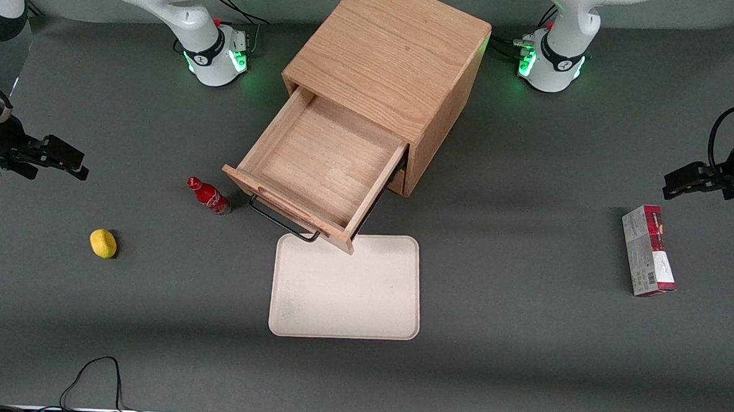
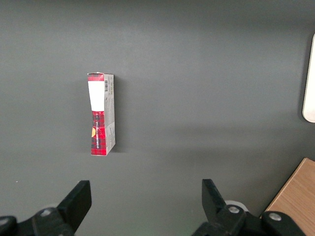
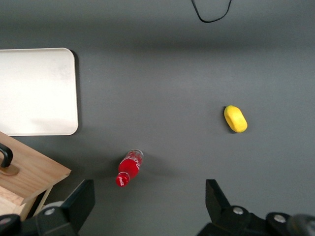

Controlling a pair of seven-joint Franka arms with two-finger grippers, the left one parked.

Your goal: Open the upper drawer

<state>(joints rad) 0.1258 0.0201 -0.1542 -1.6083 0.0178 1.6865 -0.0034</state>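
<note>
Looking down at the table, we see the upper drawer (image 1: 322, 167) pulled well out of the cabinet (image 1: 391, 52), its bare wooden floor open to view and nothing inside it. Its black handle (image 1: 279, 221) juts from the front panel, and the corner of that panel overhangs the edge of the cream tray (image 1: 346, 289), which lies nearer the front camera than the cabinet. From the wrist camera we catch the drawer's front corner (image 3: 29, 172) with one end of the handle (image 3: 6, 156).

Our gripper (image 1: 65, 159) hangs above the working arm's end of the table, well apart from the drawer and holding nothing. Its fingers (image 3: 81, 199) are spread wide, with bare table showing between them.

A small red bottle (image 1: 209, 196) stands upright just beside the drawer's front, near the handle's end. A yellow lemon (image 1: 103, 243) rests farther toward the working arm's end, nearer the front camera than the bottle. Both also show under the wrist camera: bottle (image 3: 129, 167), lemon (image 3: 236, 119), tray (image 3: 37, 91).

Toward the parked arm's end lies a red and grey box (image 1: 647, 250), flat on the table.
</note>
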